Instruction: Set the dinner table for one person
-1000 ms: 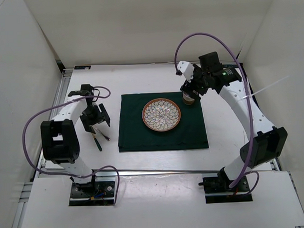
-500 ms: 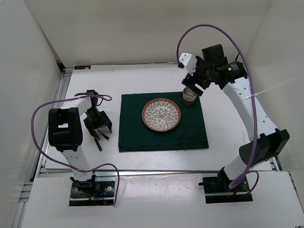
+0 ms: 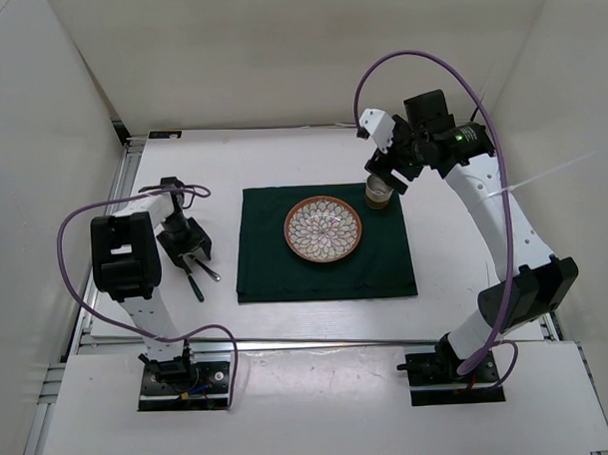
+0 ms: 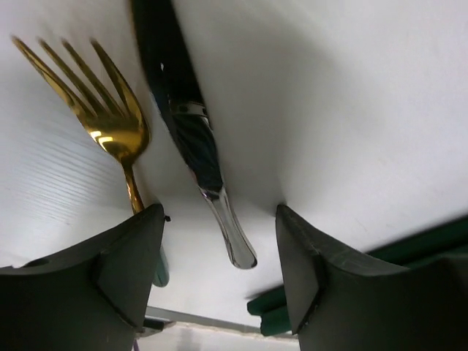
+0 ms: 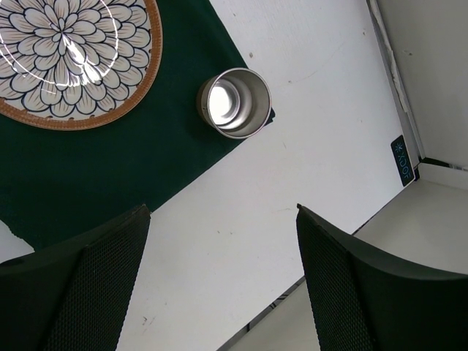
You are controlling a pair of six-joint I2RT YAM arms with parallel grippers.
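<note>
Top view: white table (image 3: 282, 158) fills the cell. Green cloth (image 3: 326, 277) at centre w/ plate (image 3: 323, 228) on it and cup (image 3: 380, 193) at its far right corner. Fork (image 3: 196, 284) and knife (image 3: 212, 272) lie side by side on bare table just left of the cloth. Left gripper (image 3: 185, 247) is low, right over them; right gripper (image 3: 385, 175) hovers above the cup, well apart from the cutlery. So left arm is the nearer one.

Left wrist: left gripper (image 4: 219, 263) is spread wide, holding nothing. Knife (image 4: 194, 139) runs straight out ahead, handle end between the fingers (image 4: 124, 263), so its long axis lies across the closing line. Fork (image 4: 110, 121) lies parallel, just beside it, stem by the left finger. Prob. a knife pick, w/ risk of catching the fork.

Right wrist: right gripper (image 5: 219, 285) is wide open, empty. Cup (image 5: 234, 102) stands upright ahead on the cloth corner, near the plate (image 5: 73, 51).
</note>
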